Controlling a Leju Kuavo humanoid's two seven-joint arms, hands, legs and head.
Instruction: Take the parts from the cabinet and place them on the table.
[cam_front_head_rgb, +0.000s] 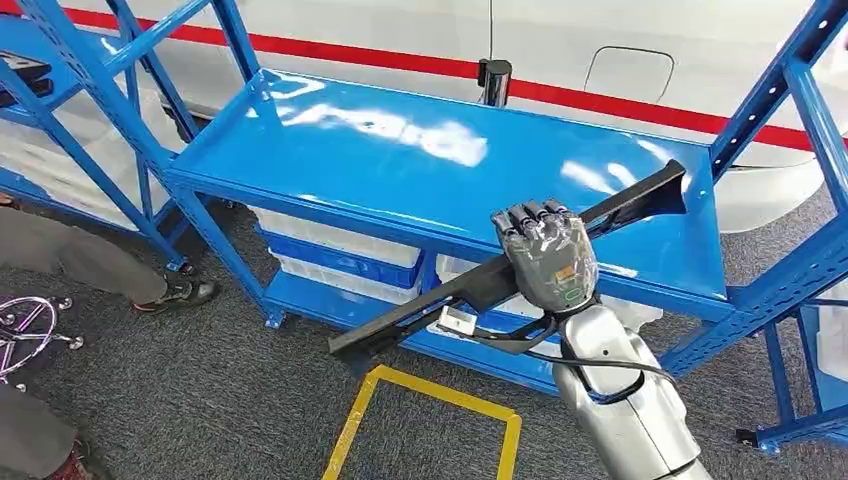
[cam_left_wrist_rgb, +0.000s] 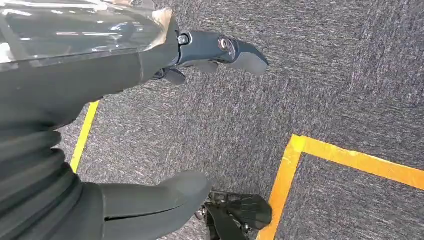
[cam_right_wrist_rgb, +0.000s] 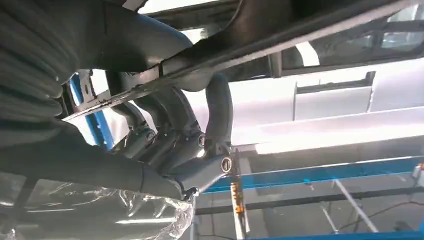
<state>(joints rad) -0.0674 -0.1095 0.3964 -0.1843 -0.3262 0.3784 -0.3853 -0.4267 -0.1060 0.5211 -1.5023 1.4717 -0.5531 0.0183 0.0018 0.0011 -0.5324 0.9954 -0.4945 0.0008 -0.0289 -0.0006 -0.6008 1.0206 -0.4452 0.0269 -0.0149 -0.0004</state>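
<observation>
1. Black plastic trim part (cam_front_head_rgb: 480, 285): long, narrow and matte, with a flared far-right end and a thin near-left end; it lies slantwise above the front edge of the blue shelf top, gripped near its middle.
2. Right hand (cam_front_head_rgb: 545, 255): dark grey fingers wrapped in clear film, curled tightly around the part; the right wrist view (cam_right_wrist_rgb: 170, 140) shows the fingers hooked over the bar from below.
3. Left hand (cam_left_wrist_rgb: 200, 125): hangs over the floor, thick grey thumb and darker fingers spread apart, with nothing between them.
4. Silver right arm (cam_front_head_rgb: 620, 410) rises from the near right, smooth metal with a black cable looped at the wrist.
5. Blue metal shelf rack (cam_front_head_rgb: 400, 150): glossy painted top reflecting light, with perforated uprights.
6. Lower shelf: translucent white bins (cam_front_head_rgb: 340, 240) stacked with a blue bin (cam_front_head_rgb: 345, 263); their contents cannot be made out.
7. Floor: dark grey speckled carpet (cam_front_head_rgb: 220, 400) marked with a yellow tape square (cam_front_head_rgb: 430, 420).
8. White car body (cam_front_head_rgb: 620, 50) stands beyond the rack, behind a red barrier belt.
9. A person's shoe (cam_front_head_rgb: 185, 292) at near left.
</observation>
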